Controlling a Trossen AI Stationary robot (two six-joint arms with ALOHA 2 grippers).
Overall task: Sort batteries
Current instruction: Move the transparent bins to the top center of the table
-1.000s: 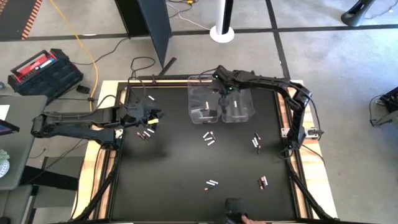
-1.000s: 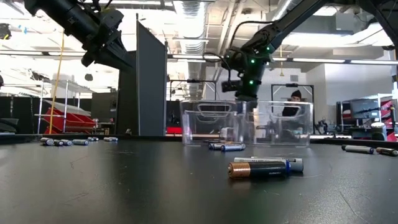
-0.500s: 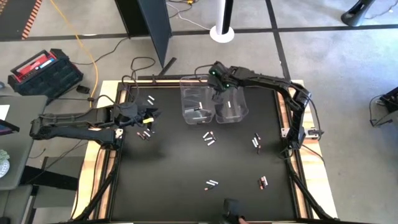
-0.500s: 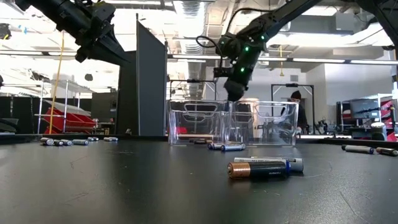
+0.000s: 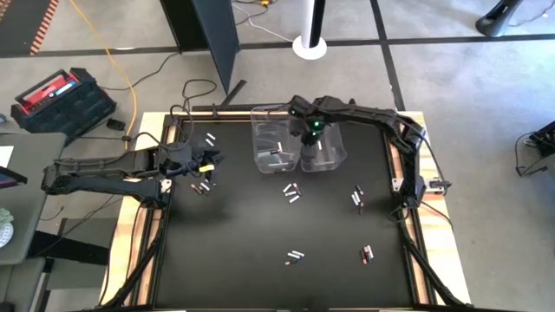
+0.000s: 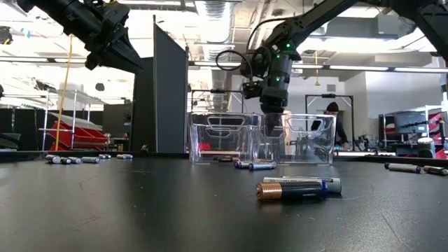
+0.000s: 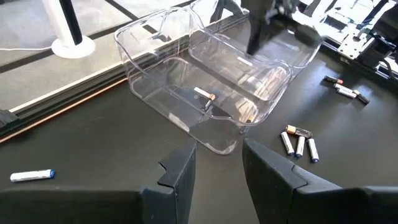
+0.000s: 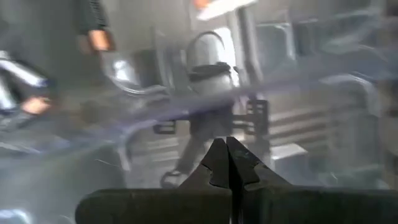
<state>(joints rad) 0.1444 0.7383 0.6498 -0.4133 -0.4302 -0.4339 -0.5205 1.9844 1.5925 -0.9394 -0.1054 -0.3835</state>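
1. The left gripper hangs above the black surface, well off to the left of the two clear bins. Its fingers stand apart with nothing between them.
2. Two white batteries lie on the surface left of the bins, and a small cluster of batteries sits below the left gripper.
3. The clear bins stand side by side, touching, at the back of the surface. The left-hand bin holds a pale battery on its floor.
4. The right gripper is clenched tight on nothing and reaches down at the bins, about where the two meet.
5. In front of the bins lie four batteries in a cluster.
6. Right of the bins, more batteries lie scattered.
7. Well in front of the bins are two small clusters, each mixing white and dark batteries.
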